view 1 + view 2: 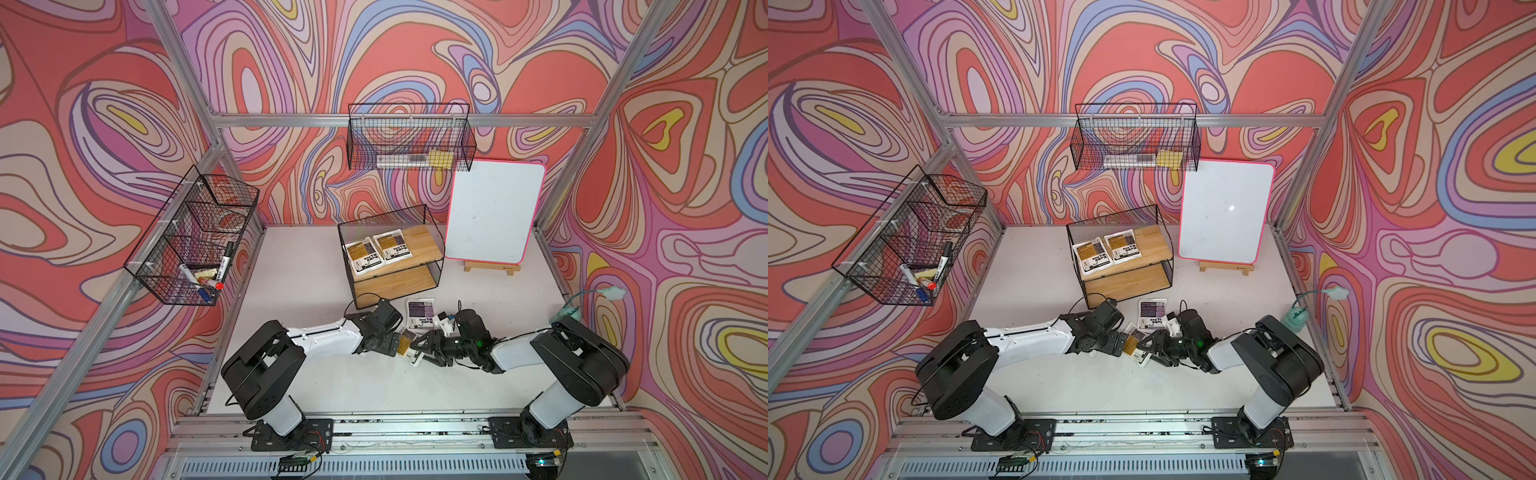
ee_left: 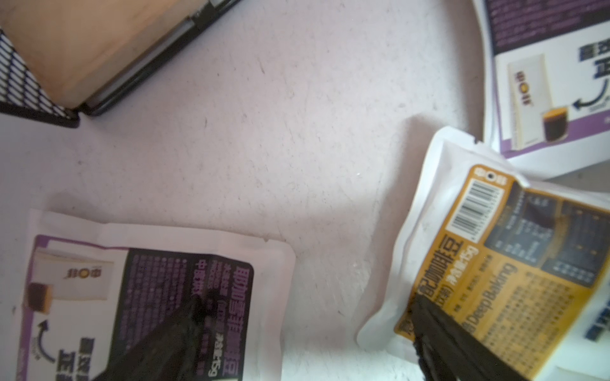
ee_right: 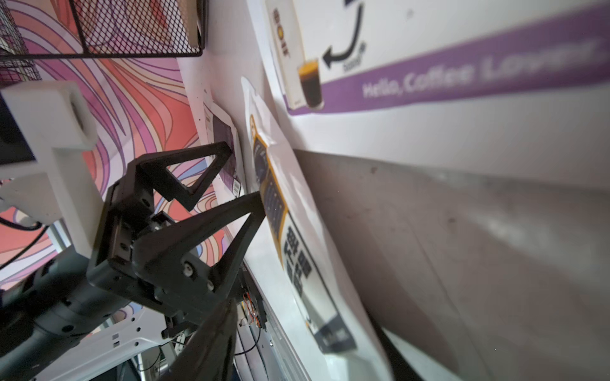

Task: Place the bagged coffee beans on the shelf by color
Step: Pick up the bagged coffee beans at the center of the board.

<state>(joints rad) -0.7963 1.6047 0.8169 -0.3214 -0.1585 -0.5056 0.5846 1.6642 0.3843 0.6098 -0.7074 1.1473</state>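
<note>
Left gripper (image 3: 244, 171) jaws are released; right gripper (image 1: 417, 352) jaws: half open, whether closing: cannot tell. Hazard: an edge grip on the yellow pouch (image 2: 488, 264) may slip, dragging the adjoining purple pouch (image 1: 419, 313).

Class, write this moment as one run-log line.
shelf: two yellow bags on top board | table: loose yellow bag, two purple bags | left tool: open

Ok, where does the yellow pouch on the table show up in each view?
Both top views: yellow pouch mid-table, just below the free purple pouch.
Left wrist: in view, a black jaw tip over it.
Right wrist: seen edge-on, jaw tip at its edge.
Shared landmark: that purple pouch.
</note>
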